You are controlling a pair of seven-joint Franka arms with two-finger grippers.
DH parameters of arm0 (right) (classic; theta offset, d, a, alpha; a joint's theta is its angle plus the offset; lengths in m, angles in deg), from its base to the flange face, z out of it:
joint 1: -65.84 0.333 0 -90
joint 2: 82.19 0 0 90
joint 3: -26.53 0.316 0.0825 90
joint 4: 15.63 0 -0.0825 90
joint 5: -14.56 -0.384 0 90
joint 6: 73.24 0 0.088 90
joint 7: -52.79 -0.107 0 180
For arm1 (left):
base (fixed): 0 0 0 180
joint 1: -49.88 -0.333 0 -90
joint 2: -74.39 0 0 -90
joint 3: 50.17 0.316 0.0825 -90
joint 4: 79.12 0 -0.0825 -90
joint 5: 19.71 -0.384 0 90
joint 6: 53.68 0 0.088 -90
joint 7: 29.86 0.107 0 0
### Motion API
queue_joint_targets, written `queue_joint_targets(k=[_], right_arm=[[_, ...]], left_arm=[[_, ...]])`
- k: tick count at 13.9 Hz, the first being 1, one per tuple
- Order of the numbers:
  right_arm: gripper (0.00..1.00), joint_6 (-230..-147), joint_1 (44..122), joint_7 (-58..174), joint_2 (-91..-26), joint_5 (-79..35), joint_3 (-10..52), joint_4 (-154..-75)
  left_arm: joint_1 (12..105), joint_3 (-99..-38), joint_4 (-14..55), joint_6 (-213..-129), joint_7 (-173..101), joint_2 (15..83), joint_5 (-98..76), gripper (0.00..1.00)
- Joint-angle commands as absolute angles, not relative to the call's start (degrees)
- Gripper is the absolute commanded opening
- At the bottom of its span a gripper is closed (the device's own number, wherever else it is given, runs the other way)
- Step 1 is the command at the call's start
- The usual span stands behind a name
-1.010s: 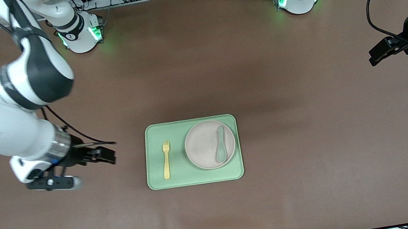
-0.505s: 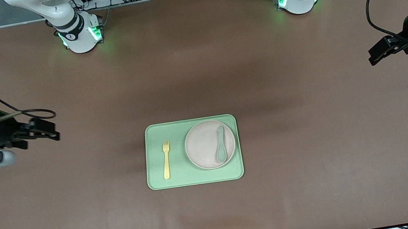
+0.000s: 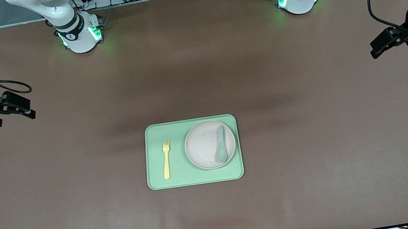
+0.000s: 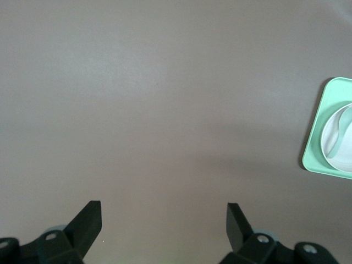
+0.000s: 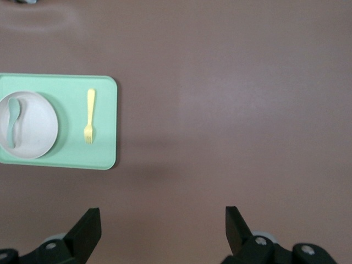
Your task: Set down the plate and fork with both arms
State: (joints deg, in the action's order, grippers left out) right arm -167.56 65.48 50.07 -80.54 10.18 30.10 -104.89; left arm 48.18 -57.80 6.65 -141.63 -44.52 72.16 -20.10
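Nearest the front camera, on the rectangular light green tray (image 3: 156, 184): small yellow plastic fork (image 3: 166, 159) beside round pale beige-pink plate (image 3: 203, 147) carrying a grey-green spoon (image 3: 220, 143). Placement apparently done. Farther off, over bare table ends: right gripper (image 3: 12, 106) and left gripper (image 3: 381, 45), fingers apart, empty.

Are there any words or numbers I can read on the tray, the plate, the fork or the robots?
None can be read.
The tray, plate, fork and spoon: plain, no writing.
The arm bases carry small dark marks, too small to read.
The right gripper and left gripper, both open over bare table: no labels visible.
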Motion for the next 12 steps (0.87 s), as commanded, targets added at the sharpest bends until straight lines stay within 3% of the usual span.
queue_joint_targets(k=[1, 4, 12], right_arm=[[1.0, -166.5, 62.4, 50.9, -78.8, 11.4, 31.2, -100.0], [1.0, -162.2, 62.9, 49.6, -80.0, 17.8, 32.7, -101.1], [1.0, -165.7, 62.0, 50.1, -80.4, 17.4, 32.6, -102.3]], left_arm=[[47.4, -58.3, 10.0, -141.3, -42.7, 76.5, -20.1, 1.0], [47.4, -58.3, 12.1, -141.4, -40.2, 79.0, -20.1, 1.0], [47.3, -57.8, 10.8, -141.0, -37.8, 78.5, -20.1, 1.0]])
